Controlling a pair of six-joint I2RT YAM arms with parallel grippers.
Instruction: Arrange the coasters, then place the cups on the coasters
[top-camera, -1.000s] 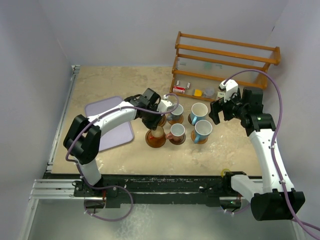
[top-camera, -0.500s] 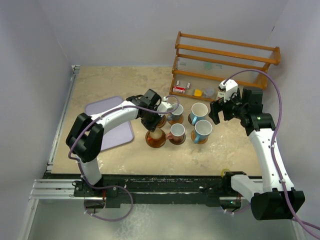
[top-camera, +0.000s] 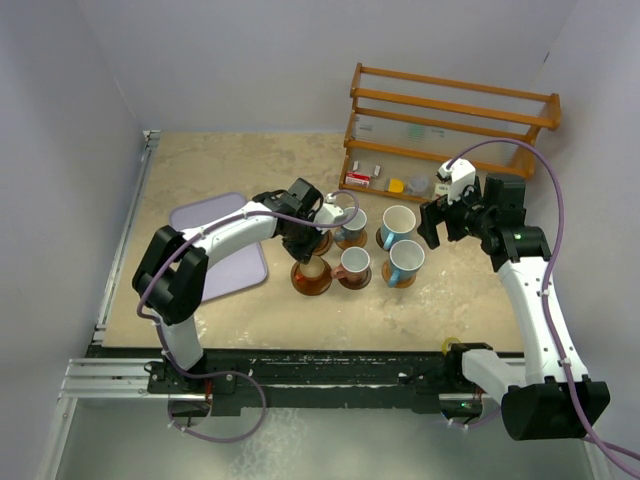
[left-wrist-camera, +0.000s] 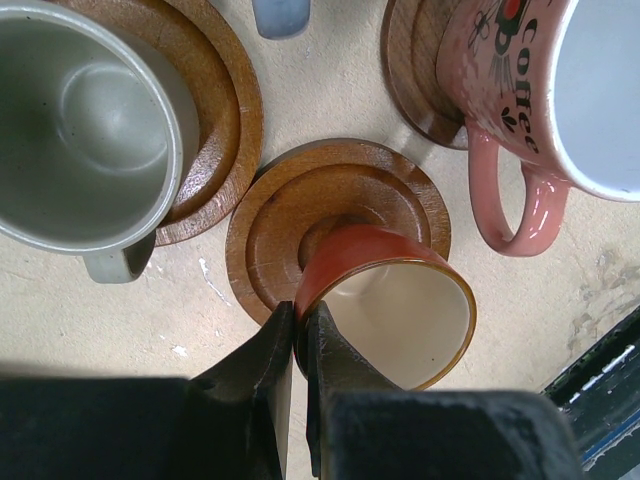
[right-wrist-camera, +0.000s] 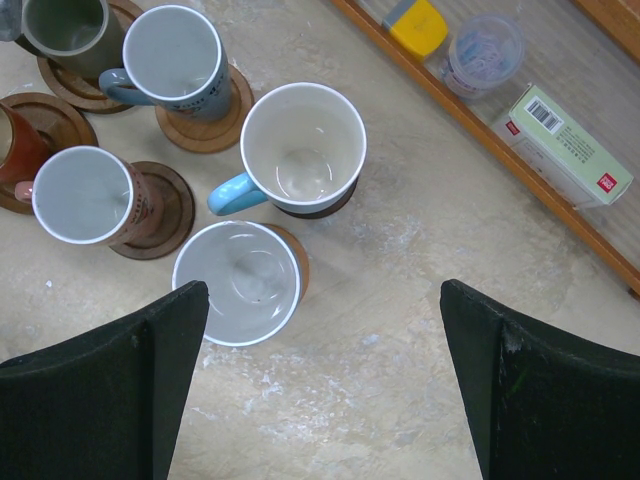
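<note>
The left gripper (left-wrist-camera: 300, 325) is closed tightly on the rim of the copper-orange cup (left-wrist-camera: 400, 310), which is tilted over the middle of its coaster (left-wrist-camera: 290, 205). It is best to stand the cup upright before releasing, away from the pink cup (left-wrist-camera: 560, 90). The right gripper (right-wrist-camera: 325, 300) hangs wide open and holds nothing. The table (top-camera: 200, 180) is beige and mottled, and the walls (top-camera: 250, 60) are pale.

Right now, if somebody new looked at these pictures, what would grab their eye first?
The left fingers pinching the rim of an orange cup, which is tipped over a wooden coaster mid-table. Beside it the pink cup stands upright, and the right fingers hang wide open near the wooden rack.
</note>
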